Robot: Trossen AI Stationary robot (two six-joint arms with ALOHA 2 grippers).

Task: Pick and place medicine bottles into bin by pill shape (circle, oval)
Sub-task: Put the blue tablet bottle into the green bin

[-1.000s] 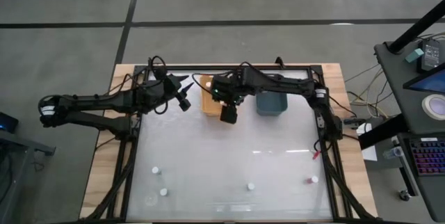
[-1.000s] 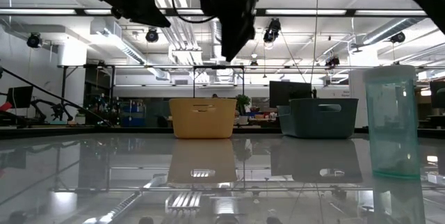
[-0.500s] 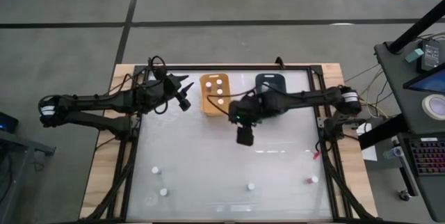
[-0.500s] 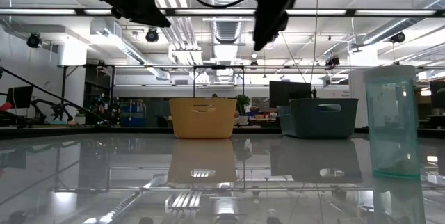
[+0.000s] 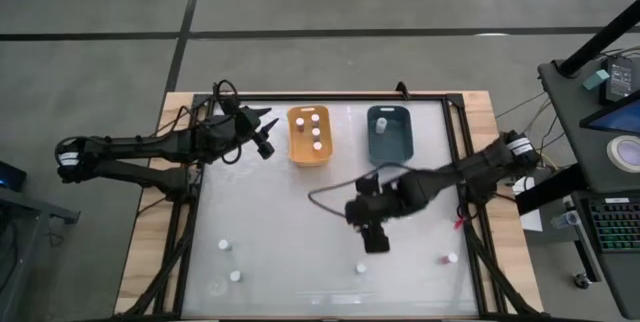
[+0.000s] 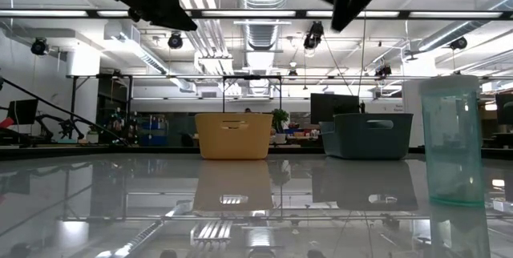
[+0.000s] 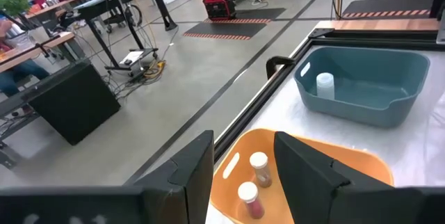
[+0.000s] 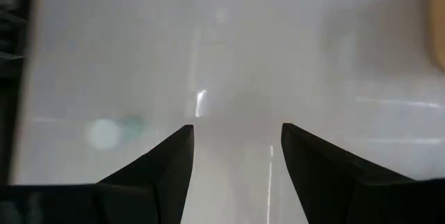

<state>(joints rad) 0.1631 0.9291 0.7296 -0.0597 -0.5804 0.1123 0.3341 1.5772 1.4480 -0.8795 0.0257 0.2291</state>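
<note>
Several white-capped medicine bottles stand upright on the table near its front edge: two at the left (image 5: pixel 224 245) (image 5: pixel 235 276), one in the middle (image 5: pixel 361 268) and one at the right (image 5: pixel 452 258). My right gripper (image 5: pixel 375 241) hangs open above the table, just beyond the middle bottle, with nothing between its fingers (image 8: pixel 236 128). A blurred white cap (image 8: pixel 104 133) shows ahead of it. My left gripper (image 5: pixel 268 137) waits open and empty (image 7: pixel 243 137) beside the orange bin (image 5: pixel 310 152). That bin holds several bottles (image 7: pixel 259 165). The teal bin (image 5: pixel 392 142) holds one bottle (image 7: pixel 325 85).
The two bins stand side by side at the table's far edge (image 6: pixel 233 135) (image 6: pixel 367 135). A translucent teal bottle (image 6: pixel 453 138) stands close to the low camera. A black frame (image 5: pixel 462 162) borders the glossy tabletop. A small red thing (image 5: pixel 455 222) lies at the right edge.
My right gripper has swung from above the orange bin toward the table's near edge and somewhat to the right, sinking a little and tipping further down. It has stayed open. My left arm has kept still.
</note>
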